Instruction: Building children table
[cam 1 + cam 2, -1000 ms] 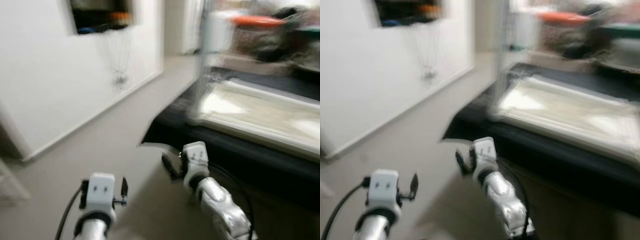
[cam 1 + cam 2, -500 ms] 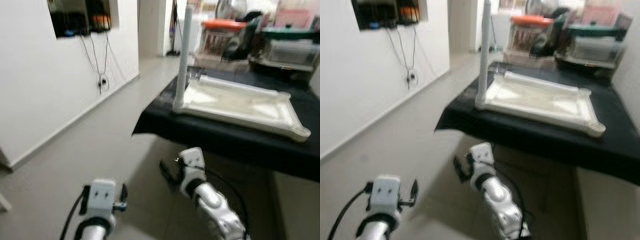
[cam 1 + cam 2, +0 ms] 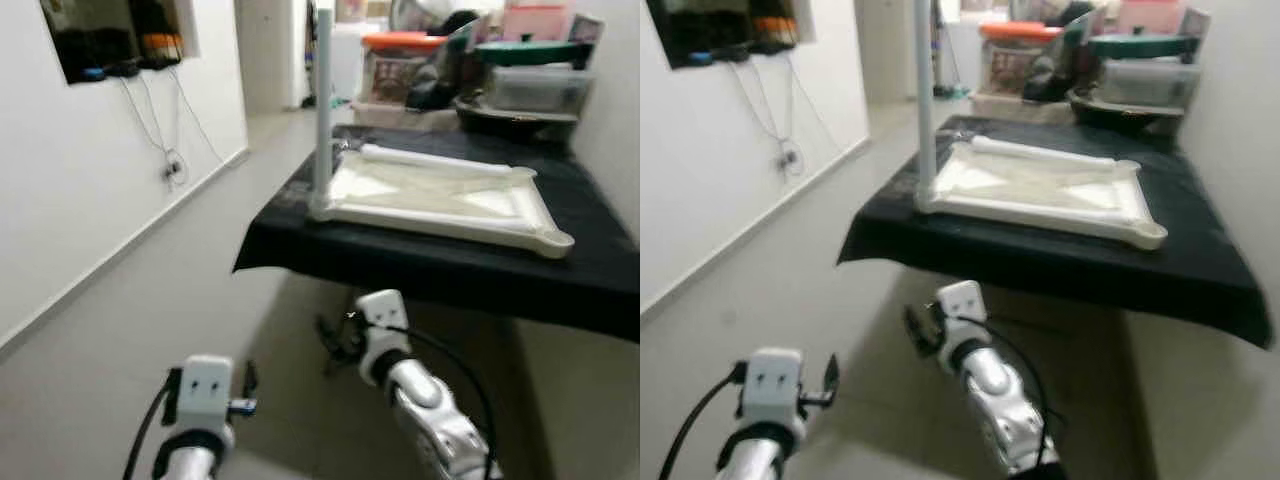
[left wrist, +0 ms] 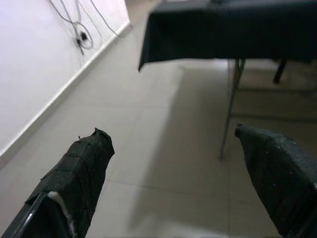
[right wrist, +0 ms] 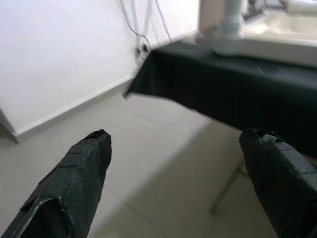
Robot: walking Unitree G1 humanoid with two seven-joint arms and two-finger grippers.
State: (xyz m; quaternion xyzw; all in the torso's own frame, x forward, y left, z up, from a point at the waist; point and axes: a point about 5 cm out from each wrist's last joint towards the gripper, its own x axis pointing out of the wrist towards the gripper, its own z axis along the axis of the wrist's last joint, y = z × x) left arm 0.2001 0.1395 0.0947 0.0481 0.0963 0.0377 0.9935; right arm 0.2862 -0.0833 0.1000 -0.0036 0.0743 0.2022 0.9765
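1. Camera view: sharper than a second ago and swung toward the black-draped bench (image 3: 440, 270); the robot has turned to face it.
2. White plastic children's tabletop (image 3: 440, 195), upside down, one white tubular leg (image 3: 322, 100) upright at its corner; ahead of both pincers.
3. Left pincer (image 4: 173, 163) and right pincer (image 5: 178, 163): spread wide, empty, at about the height of the bench top; approach remains.
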